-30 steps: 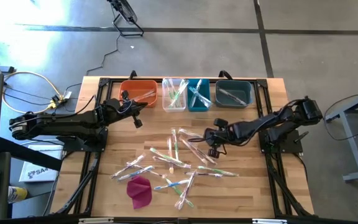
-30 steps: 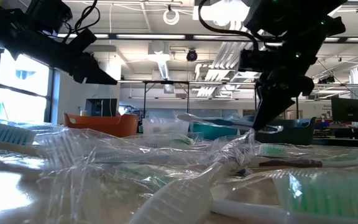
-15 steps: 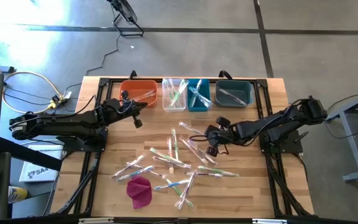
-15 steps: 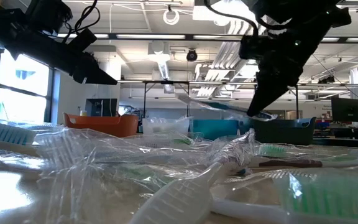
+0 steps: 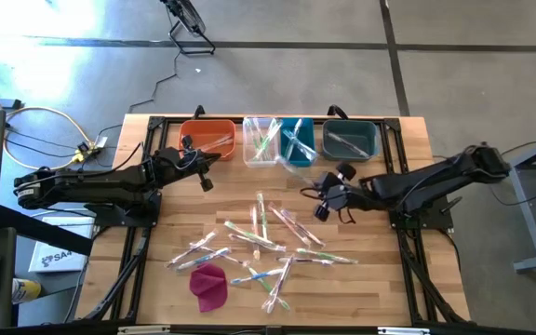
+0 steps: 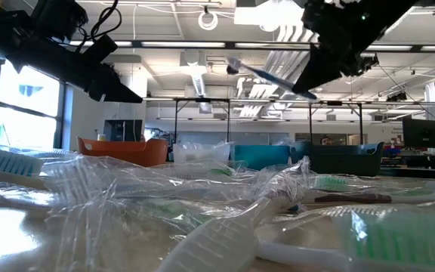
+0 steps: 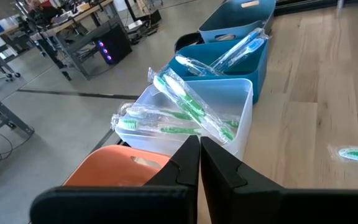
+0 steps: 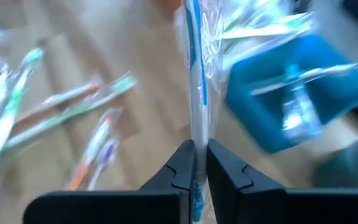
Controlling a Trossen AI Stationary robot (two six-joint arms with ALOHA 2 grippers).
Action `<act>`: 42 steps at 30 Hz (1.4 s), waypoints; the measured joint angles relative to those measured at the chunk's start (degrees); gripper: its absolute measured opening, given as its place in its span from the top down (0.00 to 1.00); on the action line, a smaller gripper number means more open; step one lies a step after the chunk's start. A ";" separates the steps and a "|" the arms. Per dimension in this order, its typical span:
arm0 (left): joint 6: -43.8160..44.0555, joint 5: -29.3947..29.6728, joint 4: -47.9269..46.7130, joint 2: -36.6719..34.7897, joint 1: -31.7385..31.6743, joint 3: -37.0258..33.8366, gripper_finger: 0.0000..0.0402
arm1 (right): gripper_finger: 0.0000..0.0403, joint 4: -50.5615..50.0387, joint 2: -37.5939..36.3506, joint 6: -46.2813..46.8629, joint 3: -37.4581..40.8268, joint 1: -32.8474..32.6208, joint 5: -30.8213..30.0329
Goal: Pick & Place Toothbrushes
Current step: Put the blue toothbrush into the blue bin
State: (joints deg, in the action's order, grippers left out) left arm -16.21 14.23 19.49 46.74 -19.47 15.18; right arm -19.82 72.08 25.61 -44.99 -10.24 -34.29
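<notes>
A magenta cloth lump (image 5: pixel 209 286) is lying near the wooden table's (image 5: pixel 156 279) front edge, while four bins are lining its far edge.

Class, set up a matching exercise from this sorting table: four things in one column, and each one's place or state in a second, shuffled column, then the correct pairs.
Column one:
1. right gripper
2. left gripper
3. magenta cloth
4. clear bin

Column two:
A. lies on the table at the near edge of the toothbrush pile
B. shut on a blue toothbrush in its wrapper, lifted off the table
C. holds green-handled toothbrushes
D. shut and empty, beside the orange bin

Pairs: 1-B, 2-D, 3-A, 4-C
</notes>
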 joint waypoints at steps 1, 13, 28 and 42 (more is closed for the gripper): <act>0.00 -0.01 0.00 0.00 0.01 0.00 0.98 | 0.95 -0.09 -0.71 -0.28 0.00 0.00 -1.70; 0.00 0.01 0.04 -0.01 -0.01 0.00 0.98 | 0.95 2.18 -5.39 -2.91 0.00 5.46 -9.81; 0.11 0.01 0.09 0.00 -0.01 0.00 0.98 | 0.95 12.33 1.27 6.48 0.00 19.50 12.14; 0.07 0.00 0.09 -0.01 -0.01 0.00 0.98 | 0.95 23.11 10.50 5.69 0.02 26.06 13.44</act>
State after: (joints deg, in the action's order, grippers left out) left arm -16.14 14.23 19.57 46.73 -19.49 15.18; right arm 3.29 82.58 31.30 -44.97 15.82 -20.85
